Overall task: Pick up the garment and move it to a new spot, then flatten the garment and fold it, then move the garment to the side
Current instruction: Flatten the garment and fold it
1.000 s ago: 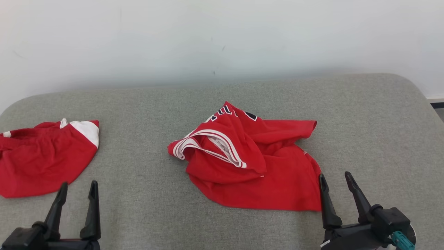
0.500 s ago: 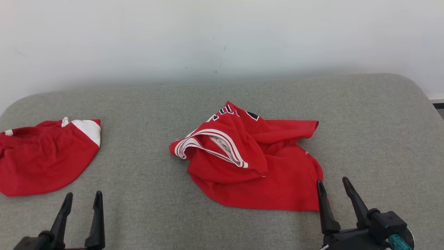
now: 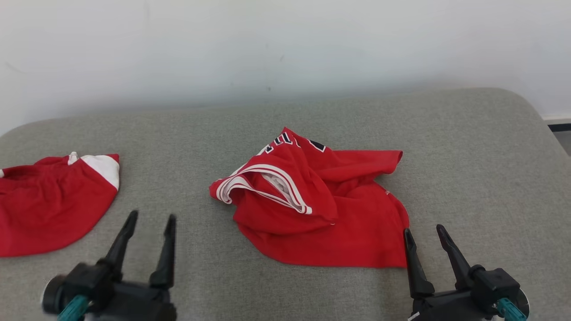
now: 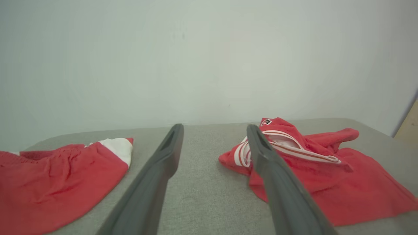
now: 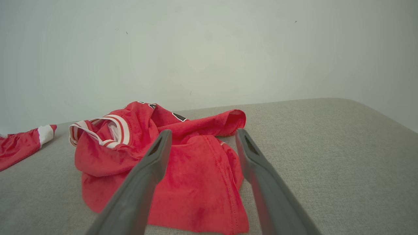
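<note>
Lying crumpled near the middle of the grey padded surface (image 3: 468,147), the red garment (image 3: 321,214) shows white-striped trim along one opening and dark lettering at its far peak; the lettering is folded over and cannot be read. Its folds hide most of the inner layers, so its full outline cannot be made out. In the left wrist view the near finger covers part of the striped edge of the garment (image 4: 326,176), and in the right wrist view the left finger crosses the lower half of the garment (image 5: 196,182).

Two red cloth items are present: the garment and a second red cloth (image 3: 49,209) with a white patch, well apart at the surface's left, cut off by the frame edge. Two tools are present, each with two dark fingers. The left tool (image 3: 149,223) hangs over bare surface between the two cloths, fingers spread, holding nothing; it is slightly blurred. The right tool (image 3: 424,234) stands just beside the garment's near right corner, fingers likewise spread and empty; whether a fingertip touches the cloth cannot be told.

Compared with half a second before, the left tool sits further up and to the right in the head view, with more of its body visible; the right tool is nearly unchanged. The whole scene has shifted slightly, a camera movement.
</note>
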